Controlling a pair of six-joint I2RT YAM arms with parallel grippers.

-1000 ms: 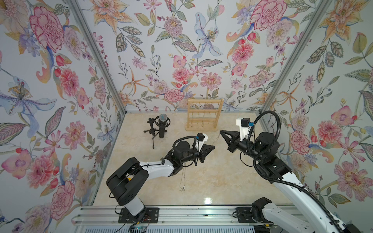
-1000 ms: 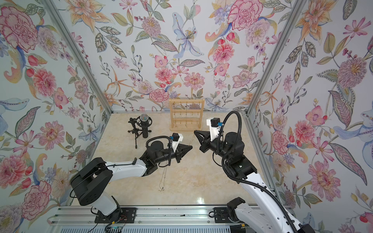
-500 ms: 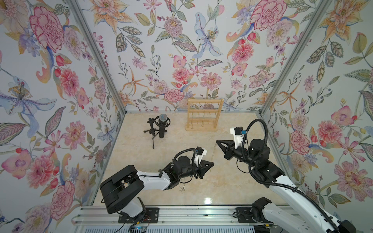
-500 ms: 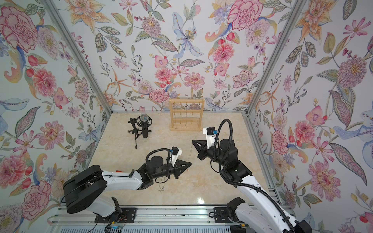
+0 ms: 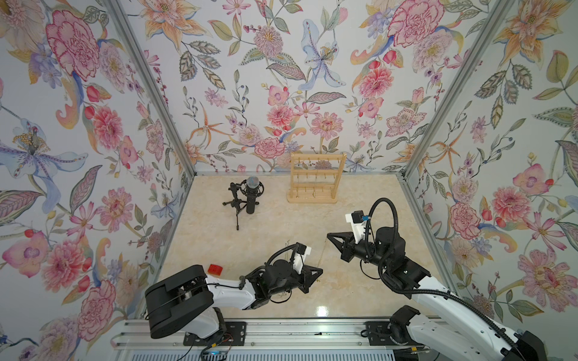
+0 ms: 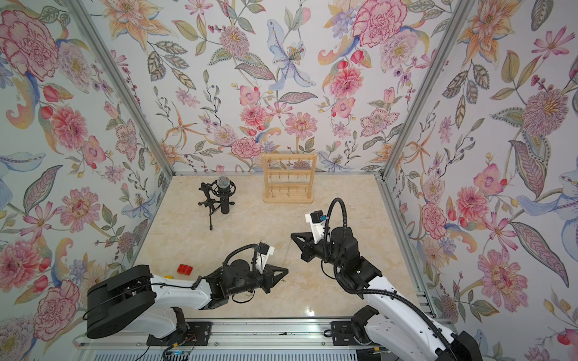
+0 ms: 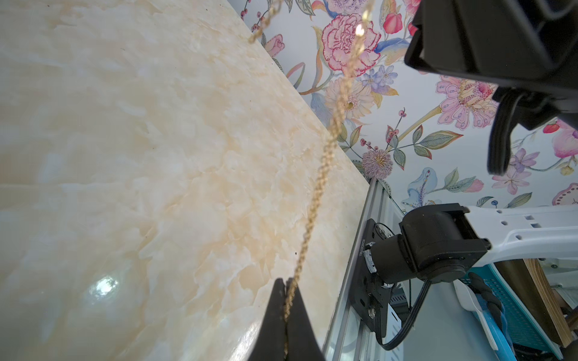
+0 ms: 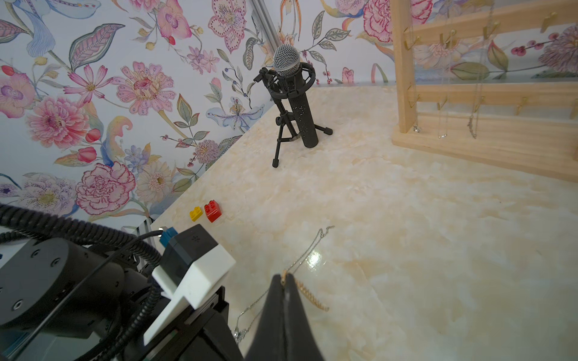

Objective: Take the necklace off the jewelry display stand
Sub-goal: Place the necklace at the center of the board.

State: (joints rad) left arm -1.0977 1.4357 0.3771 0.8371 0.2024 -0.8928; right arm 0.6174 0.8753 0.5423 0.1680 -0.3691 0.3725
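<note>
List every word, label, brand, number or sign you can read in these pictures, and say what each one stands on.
Readable text: none.
Small sticker on the black base plate, left wrist view: the print is too small and blurred to read.
Microphone, jewelry display stand, red brick, yellow brick: no writing visible.

Pale matt wood forms the jewelry display stand [image 5: 312,198], the surface [image 5: 275,225] has a glossy marbled finish, and the necklace [image 7: 319,187] is shiny twisted gold-coloured metal.
</note>
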